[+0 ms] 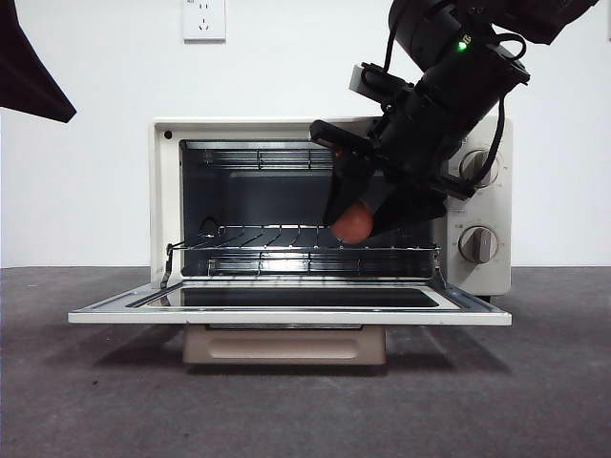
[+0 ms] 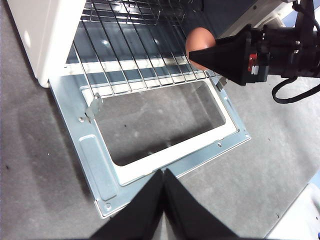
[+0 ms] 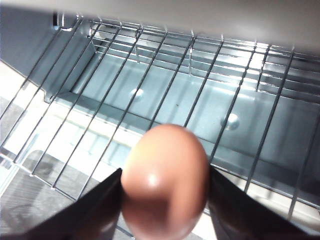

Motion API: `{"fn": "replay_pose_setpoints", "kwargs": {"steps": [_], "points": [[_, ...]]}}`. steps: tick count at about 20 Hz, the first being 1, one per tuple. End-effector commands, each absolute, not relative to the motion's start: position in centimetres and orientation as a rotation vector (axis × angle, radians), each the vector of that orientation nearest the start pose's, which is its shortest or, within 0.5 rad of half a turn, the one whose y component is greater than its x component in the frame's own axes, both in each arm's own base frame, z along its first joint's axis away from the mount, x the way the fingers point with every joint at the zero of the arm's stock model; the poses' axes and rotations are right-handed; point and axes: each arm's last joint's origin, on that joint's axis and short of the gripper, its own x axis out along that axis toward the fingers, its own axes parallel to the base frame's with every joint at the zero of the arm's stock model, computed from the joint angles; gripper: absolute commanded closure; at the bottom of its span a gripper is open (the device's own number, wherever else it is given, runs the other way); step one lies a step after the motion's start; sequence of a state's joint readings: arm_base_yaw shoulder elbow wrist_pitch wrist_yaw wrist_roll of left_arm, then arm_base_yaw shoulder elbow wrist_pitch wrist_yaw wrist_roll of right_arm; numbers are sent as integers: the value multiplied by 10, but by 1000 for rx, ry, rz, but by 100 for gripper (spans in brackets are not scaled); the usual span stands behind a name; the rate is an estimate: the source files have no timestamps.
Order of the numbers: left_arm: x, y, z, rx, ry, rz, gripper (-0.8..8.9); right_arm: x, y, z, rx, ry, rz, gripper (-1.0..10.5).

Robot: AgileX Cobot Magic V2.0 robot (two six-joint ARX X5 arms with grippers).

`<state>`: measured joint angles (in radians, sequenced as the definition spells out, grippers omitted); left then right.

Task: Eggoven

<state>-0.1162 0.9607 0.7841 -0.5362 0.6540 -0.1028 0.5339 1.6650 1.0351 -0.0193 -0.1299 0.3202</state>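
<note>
The cream toaster oven stands with its door folded down flat. My right gripper is part open around the reddish-brown egg, which sits on the wire rack, at the right side of the oven's mouth. In the right wrist view the egg sits between the two jaws, on the rack. The left wrist view shows the egg between the right gripper's jaws at the rack's front edge. My left gripper is shut and empty, above the door's front edge.
Two knobs sit on the oven's right panel. A wall socket is on the white wall behind. The oven stands on a dark grey table. A black arm tip shows at the top left corner.
</note>
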Motion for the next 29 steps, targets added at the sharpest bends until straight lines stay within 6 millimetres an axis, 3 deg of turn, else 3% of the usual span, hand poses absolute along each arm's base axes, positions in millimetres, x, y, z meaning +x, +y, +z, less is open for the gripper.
{"fn": "replay_pose_setpoints", "kwargs": {"steps": [1,11,21,25,29], "points": [[188,-40,279,-274,725,-712,808,306,188,206,173,766,525,694],[188,-40,279,-277,726,-711,808,303,187,217,202,741,524,651],[188,-40,279,-276,726,-708,808,287,178,246,209,718,517,651],[195,-39,275,-249,723,-630,808,265,173,276,207,668,544,651],[218,-41,249,-280,802,-614,808,225,162,313,184,618,608,651]]}}
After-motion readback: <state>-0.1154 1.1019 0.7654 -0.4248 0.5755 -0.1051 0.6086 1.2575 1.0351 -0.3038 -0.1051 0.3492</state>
